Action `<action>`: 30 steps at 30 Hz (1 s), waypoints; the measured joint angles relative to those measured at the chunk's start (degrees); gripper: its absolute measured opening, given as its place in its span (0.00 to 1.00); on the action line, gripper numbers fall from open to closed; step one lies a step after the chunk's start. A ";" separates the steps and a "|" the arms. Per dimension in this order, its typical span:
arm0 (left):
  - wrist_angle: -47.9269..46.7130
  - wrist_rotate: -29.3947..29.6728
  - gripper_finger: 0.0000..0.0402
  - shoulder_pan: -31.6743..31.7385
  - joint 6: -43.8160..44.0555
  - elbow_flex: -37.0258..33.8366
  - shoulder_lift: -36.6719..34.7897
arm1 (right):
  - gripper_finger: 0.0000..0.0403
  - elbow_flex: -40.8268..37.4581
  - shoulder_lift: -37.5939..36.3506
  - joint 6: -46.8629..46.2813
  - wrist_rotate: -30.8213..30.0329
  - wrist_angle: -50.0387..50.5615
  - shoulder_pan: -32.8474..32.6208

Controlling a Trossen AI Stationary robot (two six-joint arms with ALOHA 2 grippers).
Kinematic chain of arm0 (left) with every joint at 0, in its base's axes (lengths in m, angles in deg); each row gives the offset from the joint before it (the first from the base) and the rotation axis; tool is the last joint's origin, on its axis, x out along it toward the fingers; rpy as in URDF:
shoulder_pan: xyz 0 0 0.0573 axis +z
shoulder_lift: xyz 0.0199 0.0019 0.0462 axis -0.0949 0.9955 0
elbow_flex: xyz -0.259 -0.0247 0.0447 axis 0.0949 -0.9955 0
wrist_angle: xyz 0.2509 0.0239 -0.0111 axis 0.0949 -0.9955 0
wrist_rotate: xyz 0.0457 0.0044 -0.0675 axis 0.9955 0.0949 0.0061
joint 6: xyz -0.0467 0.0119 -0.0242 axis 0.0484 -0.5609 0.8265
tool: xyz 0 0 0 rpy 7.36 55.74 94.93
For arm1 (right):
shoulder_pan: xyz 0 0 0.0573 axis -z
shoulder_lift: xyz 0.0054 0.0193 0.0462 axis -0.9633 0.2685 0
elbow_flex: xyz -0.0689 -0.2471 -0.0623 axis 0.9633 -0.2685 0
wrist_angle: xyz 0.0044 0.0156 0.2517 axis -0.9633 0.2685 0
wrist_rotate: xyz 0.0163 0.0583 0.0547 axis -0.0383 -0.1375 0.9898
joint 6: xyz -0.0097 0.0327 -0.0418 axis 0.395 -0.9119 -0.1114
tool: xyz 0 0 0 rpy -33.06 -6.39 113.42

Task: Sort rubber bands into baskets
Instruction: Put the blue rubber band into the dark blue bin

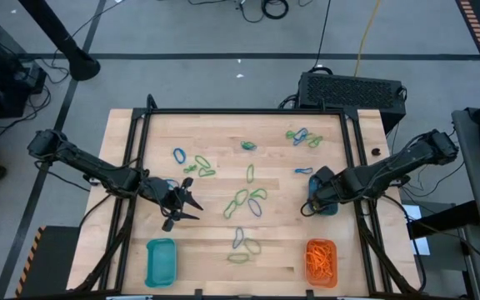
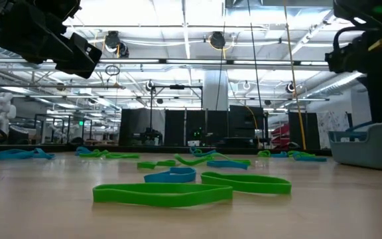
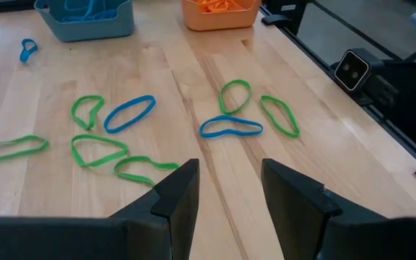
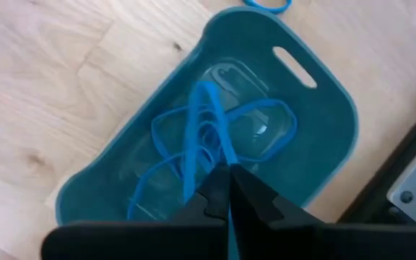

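Green and blue rubber bands (image 1: 242,200) lie flat and scattered on the wooden table (image 1: 223,133), and more lie toward the far right (image 1: 302,136). A teal basket (image 1: 327,206) at the right edge holds blue bands (image 4: 266,130). My right gripper (image 4: 226,173) hangs over it, shut on one blue band. A second teal basket (image 1: 161,260) stands near left. An orange basket (image 1: 322,260), near right, holds orange bands. My left gripper (image 3: 230,177) hovers open over the table's left part (image 1: 195,208), with nothing between its fingers. My right gripper pinches a blue rubber band (image 4: 211,123) between its two shut fingers, which point down from above. The band hangs as a slack loop below the fingertips, inside the teal basket's walls. I cannot tell whether its lower end rests on the bands there.
A black frame (image 1: 244,111) borders the table on its far, left and right sides. In the low view a green band (image 2: 161,194) and a blue one (image 2: 171,175) lie near the front edge. Green and blue bands lie between the two near baskets.
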 joint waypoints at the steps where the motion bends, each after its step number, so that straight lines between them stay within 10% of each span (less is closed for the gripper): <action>1: 0.01 0.00 0.39 0.00 0.01 0.01 0.00 | 0.00 0.00 0.00 0.15 -0.02 -0.31 0.13; 30: -0.06 3.69 0.39 0.55 -2.45 0.01 -0.01 | 0.24 7.90 -0.04 1.79 -1.88 5.12 3.46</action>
